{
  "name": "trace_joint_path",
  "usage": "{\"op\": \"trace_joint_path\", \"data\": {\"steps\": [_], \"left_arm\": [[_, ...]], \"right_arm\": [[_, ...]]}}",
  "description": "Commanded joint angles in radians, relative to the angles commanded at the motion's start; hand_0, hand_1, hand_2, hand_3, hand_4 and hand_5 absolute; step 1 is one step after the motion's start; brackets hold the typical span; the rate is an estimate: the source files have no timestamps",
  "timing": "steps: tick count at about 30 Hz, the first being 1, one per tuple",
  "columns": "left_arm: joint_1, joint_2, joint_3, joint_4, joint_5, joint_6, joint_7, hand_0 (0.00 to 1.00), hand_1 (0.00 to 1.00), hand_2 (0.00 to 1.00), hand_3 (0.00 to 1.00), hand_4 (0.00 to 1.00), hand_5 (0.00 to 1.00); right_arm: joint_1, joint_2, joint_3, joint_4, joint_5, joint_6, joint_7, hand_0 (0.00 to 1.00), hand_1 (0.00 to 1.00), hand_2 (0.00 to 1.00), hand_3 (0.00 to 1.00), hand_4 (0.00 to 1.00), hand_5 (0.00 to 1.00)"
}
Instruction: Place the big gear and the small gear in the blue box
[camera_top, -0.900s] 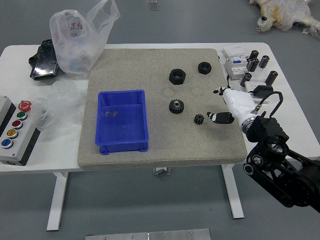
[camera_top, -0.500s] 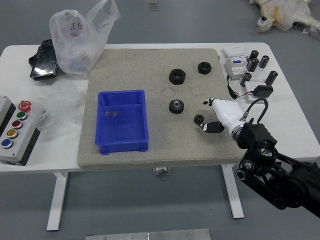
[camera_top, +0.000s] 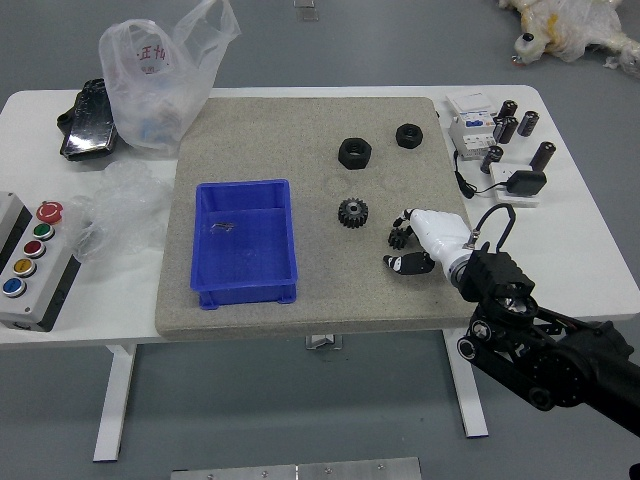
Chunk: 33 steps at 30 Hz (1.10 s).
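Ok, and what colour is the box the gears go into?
Blue box, clearest in the head view.

The robot's right arm (camera_top: 540, 352) is showing a shiny black surface with rounded segments. Round joint caps (camera_top: 467, 348) are carrying pale rims, and small bright spots are dotting the black housing. A thin black cable (camera_top: 505, 205) is forming a loop near the wrist. The right hand (camera_top: 438, 237) is wearing white on its back, while its fingertips (camera_top: 408, 264) are looking black.

Blue box (camera_top: 245, 262), speckled beige mat (camera_top: 330, 290), white surface (camera_top: 580, 245)
Black gears (camera_top: 353, 212); red, green, yellow and blue buttons (camera_top: 49, 211) by the surface's left edge.
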Motion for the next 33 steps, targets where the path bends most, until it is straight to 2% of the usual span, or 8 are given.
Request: {"op": "trace_joint_path", "data": {"steps": [3,4,8,16,25,27,28,33], "left_arm": [[-0.001,-0.001,0.004,0.0,-0.004,0.0,-0.002,0.764,0.599,0.559,0.716,0.738,0.552],[-0.001,-0.002,0.006,0.0,-0.005,0.0,-0.002,0.764,0.599,0.559,0.717,0.738,0.552],[-0.001,-0.002,0.008,0.001,-0.008,0.001,-0.004,0.764,0.599,0.559,0.717,0.738,0.552],[0.003,-0.003,0.003,-0.002,-0.005,0.001,0.001,0.763,0.599,0.559,0.717,0.738,0.552],[0.007,-0.003,-0.011,-0.005,0.012,-0.003,0.01,0.763,0.598,0.559,0.717,0.738,0.553],[0.006,-0.003,-0.012,-0.005,0.014,-0.003,0.011,0.763,0.598,0.559,0.717,0.738,0.553],[0.004,-0.003,-0.014,-0.006,0.018,-0.005,0.012,0.763,0.599,0.559,0.717,0.738,0.553],[0.001,-0.006,-0.023,-0.008,0.034,-0.009,0.017,0.763,0.599,0.559,0.717,0.738,0.553]], "right_arm": [[0.003,0.003,-0.008,-0.014,0.003,-0.004,0.006,0.325,0.513,0.432,0.555,0.424,0.121],[0.003,0.003,-0.009,-0.015,0.002,-0.006,0.007,0.332,0.489,0.349,0.46,0.346,0.058],[0.004,-0.001,-0.012,-0.006,-0.002,-0.019,0.018,0.332,0.489,0.349,0.46,0.346,0.058],[0.068,-0.003,-0.053,0.111,-0.029,-0.063,0.044,0.333,0.482,0.327,0.446,0.306,0.013],[0.195,0.122,-0.183,0.229,-0.035,-0.087,0.056,0.344,0.483,0.327,0.452,0.319,0.003],[0.216,0.15,-0.217,0.227,-0.029,-0.079,0.052,0.344,0.483,0.327,0.452,0.319,0.003],[0.23,0.169,-0.241,0.217,-0.024,-0.052,0.038,0.454,0.585,0.533,0.571,0.388,0.007],[0.258,0.199,-0.283,0.19,-0.017,0.047,0.003,0.454,0.585,0.533,0.571,0.388,0.007]]}}
